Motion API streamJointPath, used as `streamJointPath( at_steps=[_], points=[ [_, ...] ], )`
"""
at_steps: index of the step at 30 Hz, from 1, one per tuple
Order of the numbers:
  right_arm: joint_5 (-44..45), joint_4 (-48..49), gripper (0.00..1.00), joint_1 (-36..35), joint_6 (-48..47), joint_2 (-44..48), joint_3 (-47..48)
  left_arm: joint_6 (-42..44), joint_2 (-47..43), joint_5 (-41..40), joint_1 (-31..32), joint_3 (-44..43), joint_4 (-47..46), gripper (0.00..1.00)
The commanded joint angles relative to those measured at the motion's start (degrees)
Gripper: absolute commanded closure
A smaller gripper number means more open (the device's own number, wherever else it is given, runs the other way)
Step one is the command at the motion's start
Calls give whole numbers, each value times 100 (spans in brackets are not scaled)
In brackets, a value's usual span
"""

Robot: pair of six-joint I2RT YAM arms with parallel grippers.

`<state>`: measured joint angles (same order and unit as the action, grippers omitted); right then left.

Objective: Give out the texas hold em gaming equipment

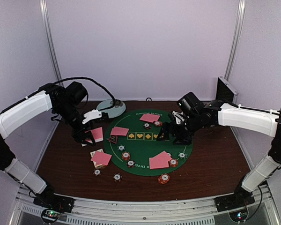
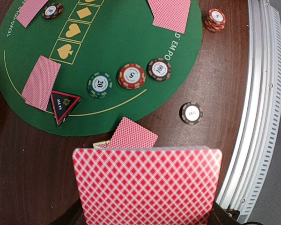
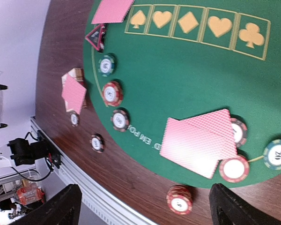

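The left gripper was clenched on a pink-backed card that filled the bottom of the left wrist view. Whether it was one card or several could not be told. In the overhead view it hung left of centre, over the brown table just off the left edge of the green mat.

The right gripper was released. Its fingers stood wide apart at the bottom corners of its wrist view, with nothing between them.

Above them lay a pair of cards on the mat, a white-faced chip at their lower right corner. A green chip sat at the right edge, and a red chip stack on the wood just off the mat. The triangle marker lay at the mat's edge beside a lone card.
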<state>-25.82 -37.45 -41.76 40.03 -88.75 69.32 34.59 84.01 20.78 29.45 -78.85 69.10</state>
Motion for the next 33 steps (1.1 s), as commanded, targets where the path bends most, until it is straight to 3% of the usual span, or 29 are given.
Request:
streamJointPath(
  at_steps=[1,7,14,20,28,33],
  points=[
    [-157,842,0,-446,508,-213,388,46,-62,59,-1,-47,-35,100],
    [-105,1704,0,-1034,994,-721,668,37,-89,45,-1,-34,-45,100],
    [1248,2342,1,-1622,1537,-1071,607,46,-124,38,-1,-68,-40,100],
    [1087,3607,0,-1634,2122,-1031,74,67,-171,57,-1,-52,-43,100],
    [377,3382,0,-1587,1894,-1534,832,52,-185,84,-1,-35,-46,100],
    [23,3716,2,-1565,1967,-1761,919,65,-211,81,-1,-34,-45,100]
  ],
)
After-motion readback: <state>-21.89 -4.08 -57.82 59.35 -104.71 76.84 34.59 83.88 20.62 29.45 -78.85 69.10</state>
